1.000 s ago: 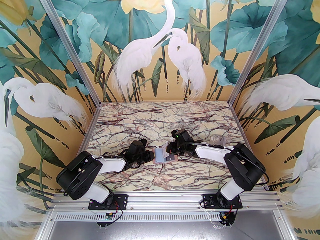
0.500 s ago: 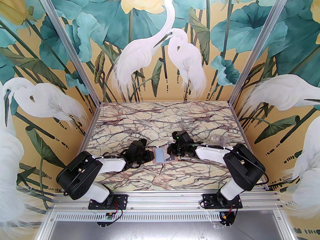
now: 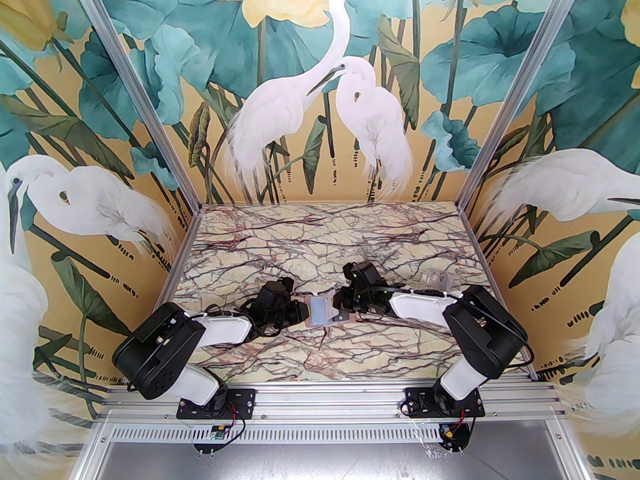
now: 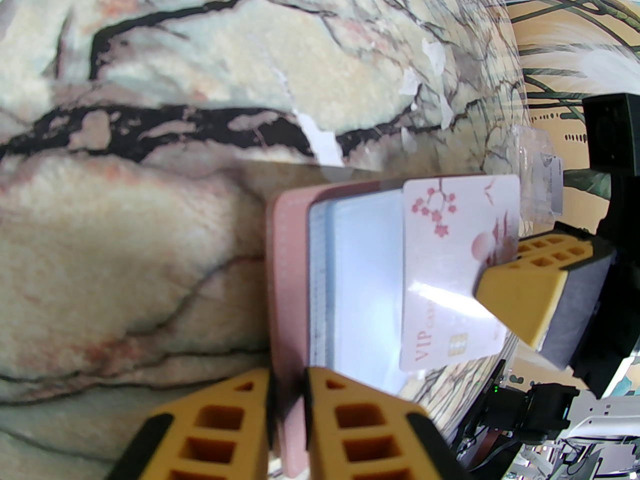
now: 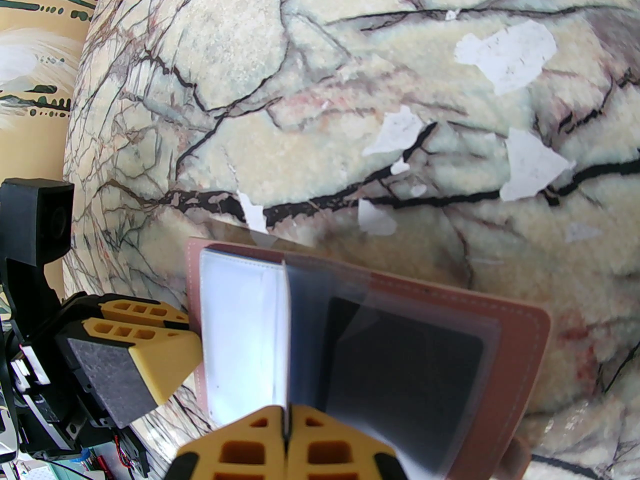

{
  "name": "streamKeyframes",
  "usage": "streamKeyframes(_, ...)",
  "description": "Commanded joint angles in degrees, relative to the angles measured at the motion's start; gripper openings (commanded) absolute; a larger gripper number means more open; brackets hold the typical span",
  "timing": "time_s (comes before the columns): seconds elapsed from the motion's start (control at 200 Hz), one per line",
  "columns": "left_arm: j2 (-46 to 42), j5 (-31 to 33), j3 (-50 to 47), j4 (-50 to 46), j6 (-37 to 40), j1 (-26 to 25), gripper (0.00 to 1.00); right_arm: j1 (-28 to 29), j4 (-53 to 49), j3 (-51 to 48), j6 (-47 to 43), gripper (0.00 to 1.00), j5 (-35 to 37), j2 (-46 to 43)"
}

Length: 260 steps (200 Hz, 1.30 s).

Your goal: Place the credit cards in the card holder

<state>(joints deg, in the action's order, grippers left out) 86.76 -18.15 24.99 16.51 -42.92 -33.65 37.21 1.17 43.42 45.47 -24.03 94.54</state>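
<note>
Counting one card holder (image 4: 287, 278), one white VIP credit card (image 4: 450, 268) and one dark credit card (image 5: 400, 363). Also one clear plastic case (image 3: 436, 280), contents too blurred to number, and two grippers, the left gripper (image 4: 287, 403) and the right gripper (image 5: 286, 433). Several white scuffs (image 5: 505, 55) on one marble table (image 3: 320, 233).

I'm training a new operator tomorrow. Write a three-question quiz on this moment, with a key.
1. True or false: the left gripper clamps an edge of the dusty-pink leather-like card holder.
2. What does the right gripper hold? A) a white blossom-printed VIP card B) the holder's snap tab C) nothing
3. Fill in: the holder's cover is ___ (open/shut).
Key: 1 true; 2 A; 3 open.
</note>
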Motion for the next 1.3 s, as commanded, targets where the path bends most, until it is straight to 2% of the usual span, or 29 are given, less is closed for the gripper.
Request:
streamKeyframes(0.0,2.42,0.22,-0.71,-0.87,-0.33,0.12,0.2,-0.12,0.0,-1.01,0.9,0.0,-0.09,1.08)
streamKeyframes(0.835,1.54,0.55,-0.94,-1.31,-0.33,0.08,0.2,-1.97,2.42,-4.0,2.81,0.0,0.18,-0.17)
streamKeyframes(0.97,-1.61,2.12,-0.33,-5.02,-0.04,0.09,0.21,-1.96,2.65,-3.8,2.82,0.0,-0.32,0.51)
streamKeyframes(1.19,-10.97,5.37,1.79,-15.16,2.29,0.07,0.28,-1.93,3.04,-3.62,2.69,0.0,-0.66,1.15)
streamKeyframes(1.295,-13.38,3.3,2.68,-15.17,2.75,0.08,0.28,-1.93,3.16,-3.53,2.7,0.0,-0.92,1.5)
